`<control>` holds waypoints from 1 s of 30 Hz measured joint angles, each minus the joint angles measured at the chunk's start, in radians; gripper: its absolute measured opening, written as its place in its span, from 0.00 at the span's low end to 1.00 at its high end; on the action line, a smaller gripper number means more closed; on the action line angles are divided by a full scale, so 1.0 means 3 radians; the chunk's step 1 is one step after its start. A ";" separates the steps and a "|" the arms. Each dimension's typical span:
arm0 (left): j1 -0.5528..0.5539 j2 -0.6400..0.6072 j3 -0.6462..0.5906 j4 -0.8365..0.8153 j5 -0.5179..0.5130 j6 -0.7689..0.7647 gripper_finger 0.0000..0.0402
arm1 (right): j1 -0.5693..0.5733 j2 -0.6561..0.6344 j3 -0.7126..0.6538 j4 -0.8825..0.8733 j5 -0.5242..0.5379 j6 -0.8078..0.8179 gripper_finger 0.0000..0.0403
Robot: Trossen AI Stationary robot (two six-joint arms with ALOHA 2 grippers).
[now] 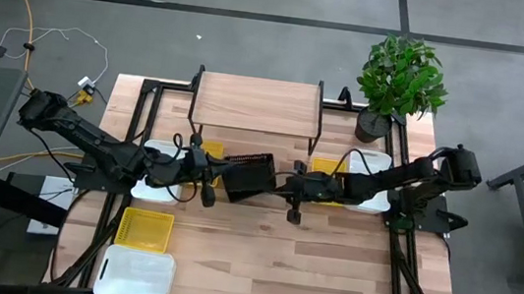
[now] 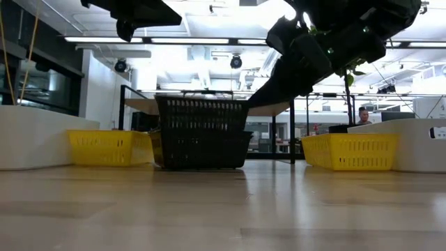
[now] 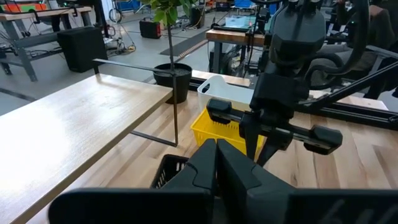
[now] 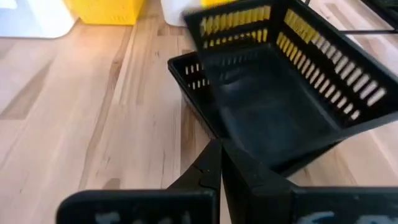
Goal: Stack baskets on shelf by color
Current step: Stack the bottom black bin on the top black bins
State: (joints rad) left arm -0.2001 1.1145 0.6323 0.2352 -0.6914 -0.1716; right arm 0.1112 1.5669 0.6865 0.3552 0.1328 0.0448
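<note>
Sorting step barely begun: shelf (image 1: 257, 105) bare. Left tool (image 1: 208, 173) and right tool (image 1: 295, 185), both closed, left empty, right gripping upper basket's rim, flank black basket (image 1: 249, 176) between them. Next: lift basket to shelf beyond.

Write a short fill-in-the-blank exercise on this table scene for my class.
1. The basket between the two tools is coloured ____.
2. The shelf top holds ____ baskets.
3. The plant stands at the table's far ____ corner.
4. Both tools, left and right, are ____.

Missing words: black; no; right; shut
</note>
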 joint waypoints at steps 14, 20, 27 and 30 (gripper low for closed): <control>0.0000 0.0000 0.0000 -0.0020 0.0000 -0.0001 0.00 | 0.0000 -0.0071 0.0000 -0.0276 0.0067 0.0002 0.00; 0.0056 0.0175 -0.0003 -0.0015 0.0011 -0.0091 0.00 | 0.0019 -0.0378 -0.0009 -0.0498 0.0069 0.0050 0.00; 0.0141 0.0627 -0.0004 0.0071 0.0034 -0.0112 0.00 | 0.0133 -0.0809 -0.0371 -0.0297 0.0253 -0.0066 0.00; 0.0146 0.0696 -0.0004 0.0229 0.0046 -0.0014 0.00 | 0.0131 -0.1117 -0.0769 0.0097 0.0249 -0.0057 0.00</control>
State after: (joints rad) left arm -0.1562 1.3233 0.6310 0.3039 -0.6777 -0.1759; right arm 0.1504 1.2317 0.4558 0.3843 0.2075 0.0276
